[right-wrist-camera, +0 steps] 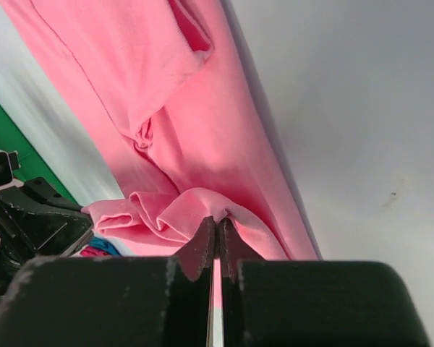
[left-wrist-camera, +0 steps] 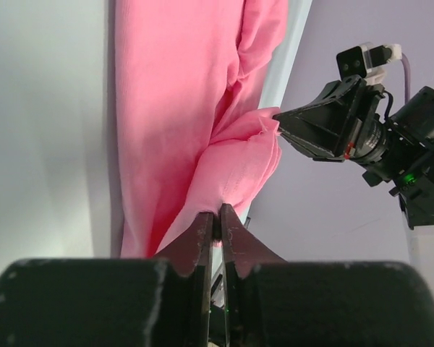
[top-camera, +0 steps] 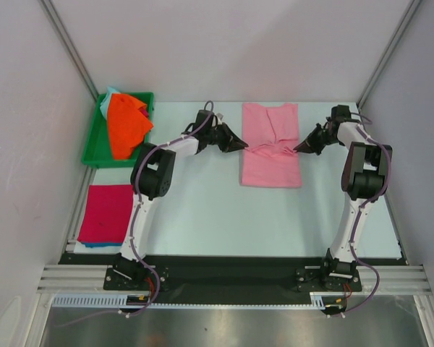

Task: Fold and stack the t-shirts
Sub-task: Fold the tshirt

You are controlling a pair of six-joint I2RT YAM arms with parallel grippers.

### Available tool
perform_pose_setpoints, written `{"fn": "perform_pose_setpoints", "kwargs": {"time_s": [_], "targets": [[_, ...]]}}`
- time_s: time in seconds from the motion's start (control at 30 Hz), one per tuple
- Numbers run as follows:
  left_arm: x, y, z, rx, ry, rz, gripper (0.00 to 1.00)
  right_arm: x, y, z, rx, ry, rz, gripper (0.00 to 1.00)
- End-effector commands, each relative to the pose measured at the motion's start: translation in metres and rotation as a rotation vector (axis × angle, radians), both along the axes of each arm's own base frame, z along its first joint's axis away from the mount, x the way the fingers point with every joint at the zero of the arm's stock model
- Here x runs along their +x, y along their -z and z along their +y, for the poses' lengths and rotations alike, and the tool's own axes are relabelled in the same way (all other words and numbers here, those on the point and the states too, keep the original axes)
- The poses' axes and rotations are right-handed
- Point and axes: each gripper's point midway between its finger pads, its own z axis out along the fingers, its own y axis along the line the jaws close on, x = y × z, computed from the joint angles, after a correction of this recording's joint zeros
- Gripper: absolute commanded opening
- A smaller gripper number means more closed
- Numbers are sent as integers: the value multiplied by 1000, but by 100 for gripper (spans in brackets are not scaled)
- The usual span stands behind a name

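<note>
– Left tool (left-wrist-camera: 218, 211): what is it doing?
– Its fingers are pressed close on a pinch of the light pink t-shirt (top-camera: 271, 165) at the shirt's left edge, with only a hairline slit between them. The right tool (right-wrist-camera: 217, 223) is clamped the same way on the opposite edge, about halfway along the shirt.
– Where does that shirt lie?
– In the middle of the tabletop (top-camera: 202, 210), toward the far side. It is narrowed to a long strip with its sides turned in. Between the two pinches the cloth bunches into a ridge across the strip.
– Which step would you call that?
– My guess is the crosswise fold, bringing one half over the other. The strip is made, but the halving is not done.
– And the other shirts?
– A magenta-red t-shirt (top-camera: 105, 212) lies as a neat rectangle at the near left of the tabletop. A teal-blue edge (top-camera: 100, 245) peeps out from under it. That could be another folded shirt, but I cannot tell. The bright orange t-shirt (top-camera: 126, 126) sits crumpled in the green tray (top-camera: 92, 152) at the far left, not folded at all.
– So what's the tally?
– One shirt is folded for sure, perhaps two. The pink one is midway and the orange one is not started. By my reckoning roughly half the work remains, and both the pink and the orange have yet to reach the pile.
</note>
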Motion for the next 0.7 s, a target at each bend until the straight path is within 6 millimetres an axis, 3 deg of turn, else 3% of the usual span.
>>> {"fn": "perform_pose_setpoints", "kwargs": {"time_s": [0.0,0.1,0.2,0.23,0.27,0.33,0.37,0.4,0.43,0.47,0.5,0.53,0.57,0.6,0.63,0.67], "targets": [[16,-18,0,-39,-3,-49,13,11,-12,-6,11,-9,-46,3],[18,-18,-1,-41,-2,-52,16,15,-10,-8,17,-2,-48,5],[24,-19,-1,-6,4,-73,23,21,-8,-12,11,-2,-52,15],[19,-4,4,57,10,-18,26,25,-10,-15,12,1,-64,18],[36,-22,6,103,11,-132,29,28,-11,-20,14,11,-67,20],[44,-35,19,202,7,-157,45,44,-20,-39,-6,22,-117,31],[51,-34,29,275,-2,-209,48,43,-18,-49,-40,35,-97,34],[51,-40,33,300,2,-230,50,54,-30,-58,-68,23,-141,36],[47,-35,43,349,11,-233,51,54,-33,-67,-72,25,-142,37],[47,-52,50,375,-7,-268,53,50,-37,-70,-76,19,-127,38],[43,-55,52,385,0,-280,55,49,-46,-72,-92,14,-144,38],[33,-49,53,401,20,-279,56,42,-46,-72,-109,1,-137,40],[27,-66,54,391,24,-313,57,38,-49,-71,-123,-5,-143,40],[21,-72,52,383,36,-331,57,35,-54,-67,-127,-15,-164,41],[12,-68,44,368,66,-350,57,17,-55,-51,-101,-47,-162,41],[5,-72,38,349,83,-366,55,21,-64,-43,-99,-60,-232,41]]}}
